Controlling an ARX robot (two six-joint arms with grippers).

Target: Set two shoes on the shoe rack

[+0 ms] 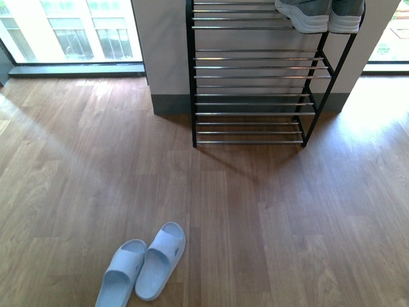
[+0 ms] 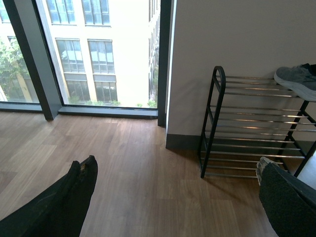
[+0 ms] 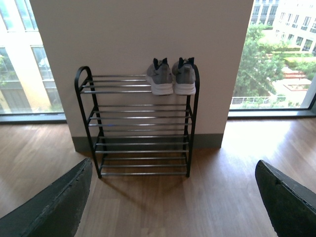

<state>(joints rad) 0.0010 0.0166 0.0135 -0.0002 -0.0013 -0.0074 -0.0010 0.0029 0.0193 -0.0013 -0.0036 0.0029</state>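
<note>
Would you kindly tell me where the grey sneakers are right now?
In the front view, the grey sneakers sit side by side on the top tier of the shoe rack, at its right end.

Front view looks steeply down from nearby; both wrist views (farther back) face the same shoe rack (image 1: pixel 255 68) (image 2: pixel 256 118) (image 3: pixel 140 117).

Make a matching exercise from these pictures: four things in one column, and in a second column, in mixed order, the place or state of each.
Things:
1. grey sneakers
2. pale blue slippers
3. shoe rack
4. right gripper

Places or states:
A. on the wooden floor, near the robot
B. open, holding nothing
C. standing against the white wall
D. side by side on the rack's top tier

Pairs: 1-D, 2-A, 3-C, 4-B.
</note>
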